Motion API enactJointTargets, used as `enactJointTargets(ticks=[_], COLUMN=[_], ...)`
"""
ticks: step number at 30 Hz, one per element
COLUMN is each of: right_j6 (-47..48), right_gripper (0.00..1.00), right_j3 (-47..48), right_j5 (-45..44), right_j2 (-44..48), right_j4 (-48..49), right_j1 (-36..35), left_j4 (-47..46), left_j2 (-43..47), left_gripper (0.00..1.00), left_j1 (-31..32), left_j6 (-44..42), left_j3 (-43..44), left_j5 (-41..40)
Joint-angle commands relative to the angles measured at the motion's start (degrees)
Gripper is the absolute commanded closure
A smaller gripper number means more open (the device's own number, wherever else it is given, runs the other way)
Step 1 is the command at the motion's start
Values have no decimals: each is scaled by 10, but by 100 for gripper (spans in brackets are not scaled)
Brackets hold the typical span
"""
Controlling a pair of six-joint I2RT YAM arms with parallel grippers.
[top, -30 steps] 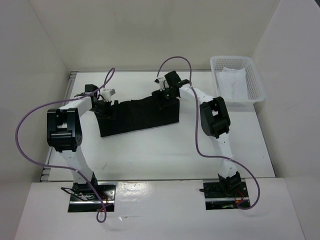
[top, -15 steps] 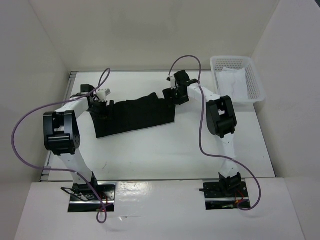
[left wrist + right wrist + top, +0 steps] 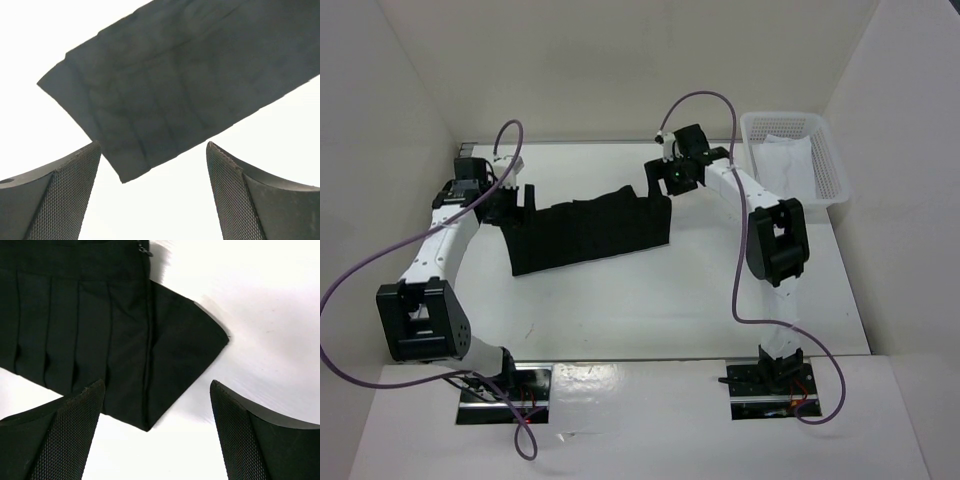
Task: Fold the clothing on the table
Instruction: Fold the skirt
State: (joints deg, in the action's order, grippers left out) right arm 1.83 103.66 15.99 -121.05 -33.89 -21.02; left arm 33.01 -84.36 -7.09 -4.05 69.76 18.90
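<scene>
The black pleated clothing (image 3: 585, 230) lies as a flat, long band across the far middle of the white table (image 3: 650, 300). My left gripper (image 3: 515, 195) hovers open just off its left end. In the left wrist view a corner of the clothing (image 3: 185, 85) lies ahead of the open gripper (image 3: 152, 150), with its tip showing between the fingers (image 3: 65, 195). My right gripper (image 3: 667, 180) is open at the clothing's upper right corner. In the right wrist view a folded corner of the clothing (image 3: 100, 330) reaches between the spread jaws of the gripper (image 3: 157, 385), and nothing is held.
A white mesh basket (image 3: 820, 140) holding a white cloth (image 3: 785, 165) stands at the far right corner. A metal rail (image 3: 460, 165) runs along the table's left edge. White walls close in the left, far and right sides. Purple cables loop over both arms.
Both grippers have drawn back off the clothing's upper corners: the left one outward to the left, the right one farther back and right. The clothing stays flat on the table.
</scene>
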Motion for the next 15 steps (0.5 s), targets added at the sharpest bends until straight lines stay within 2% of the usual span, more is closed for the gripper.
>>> enactJointTargets(ticks=[1,7,15], right_j6=[-8,4,20], right_gripper=[10,10,10], right_j3=[21,15,-15], right_j5=[21,27,33], right_j2=[17,17,29], right_j4=[6,1,12], right_j1=[-19,-30,-30], left_j4=[-3,-37,-59], left_j2=[-15,-77,-147], left_gripper=[9,11,12], left_j1=[-8,-27,-71], left_j6=[12,-2,-46], left_j3=[-37,-45,8], left_j5=[-62,-70,-14])
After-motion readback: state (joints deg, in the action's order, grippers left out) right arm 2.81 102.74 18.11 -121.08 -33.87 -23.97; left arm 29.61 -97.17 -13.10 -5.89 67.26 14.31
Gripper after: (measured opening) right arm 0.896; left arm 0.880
